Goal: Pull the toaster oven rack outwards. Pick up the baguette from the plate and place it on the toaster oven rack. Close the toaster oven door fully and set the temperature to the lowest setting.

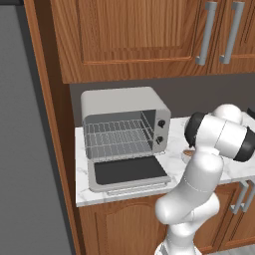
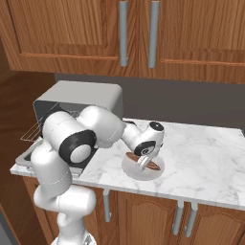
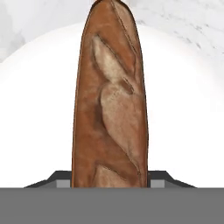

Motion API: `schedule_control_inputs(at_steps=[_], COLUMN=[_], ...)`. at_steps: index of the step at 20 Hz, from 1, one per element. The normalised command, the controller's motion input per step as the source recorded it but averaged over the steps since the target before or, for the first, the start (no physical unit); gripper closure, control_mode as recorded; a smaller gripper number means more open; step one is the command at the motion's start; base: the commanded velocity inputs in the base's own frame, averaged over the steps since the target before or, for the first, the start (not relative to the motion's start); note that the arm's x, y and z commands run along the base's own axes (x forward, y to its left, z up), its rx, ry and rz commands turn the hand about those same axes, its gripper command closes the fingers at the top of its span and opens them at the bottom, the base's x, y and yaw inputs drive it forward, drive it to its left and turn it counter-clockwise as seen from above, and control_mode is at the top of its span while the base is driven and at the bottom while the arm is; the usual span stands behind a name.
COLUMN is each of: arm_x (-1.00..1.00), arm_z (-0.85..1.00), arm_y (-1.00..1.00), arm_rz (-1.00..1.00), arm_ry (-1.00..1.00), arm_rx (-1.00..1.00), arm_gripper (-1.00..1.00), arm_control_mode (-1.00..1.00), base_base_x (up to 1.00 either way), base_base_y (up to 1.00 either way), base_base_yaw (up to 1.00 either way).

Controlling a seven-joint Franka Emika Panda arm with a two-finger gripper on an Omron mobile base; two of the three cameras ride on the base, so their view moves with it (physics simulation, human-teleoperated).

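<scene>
The brown baguette (image 3: 111, 100) lies on the round white plate (image 3: 183, 109), which sits on the marble counter right of the toaster oven (image 1: 124, 102). My gripper (image 3: 110, 177) is down over the plate (image 2: 143, 173), with a dark fingertip pressed against each side of the baguette (image 2: 153, 165) around its middle. The loaf still rests on the plate. The toaster oven door (image 1: 129, 172) lies folded down flat. The wire toaster oven rack (image 1: 117, 137) sticks out of the cavity over the door. Two black knobs (image 1: 160, 132) sit on the oven's right front panel.
Wooden wall cabinets (image 2: 139, 33) with grey bar handles hang above the counter. A tall wooden panel (image 1: 47, 124) stands left of the oven. Bare marble counter (image 2: 206, 158) stretches right of the plate. My white arm (image 1: 214, 139) reaches over the counter's right part.
</scene>
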Motion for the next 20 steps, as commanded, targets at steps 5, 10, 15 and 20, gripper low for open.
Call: schedule_control_inputs(at_steps=[5, 10, 15, 20], arm_x=[-0.34, -0.60, -0.66, -0.74], arm_z=[0.86, 0.95, 1.00, 0.94], arm_y=[0.19, 0.41, 0.66, 0.68], arm_rz=[0.00, 0.00, 0.00, 0.01], arm_ry=[-0.23, -0.12, 0.00, 0.00], arm_rx=[0.00, 0.00, 0.00, 0.00], arm_gripper=[1.00, 1.00, 1.00, 1.00], arm_control_mode=[-1.00, -1.00, -1.00, -1.00], base_base_x=[0.00, 0.00, 0.00, 0.00], base_base_y=[0.00, 0.00, 0.00, 0.00], base_base_yaw=[0.00, 0.00, 0.00, 0.00])
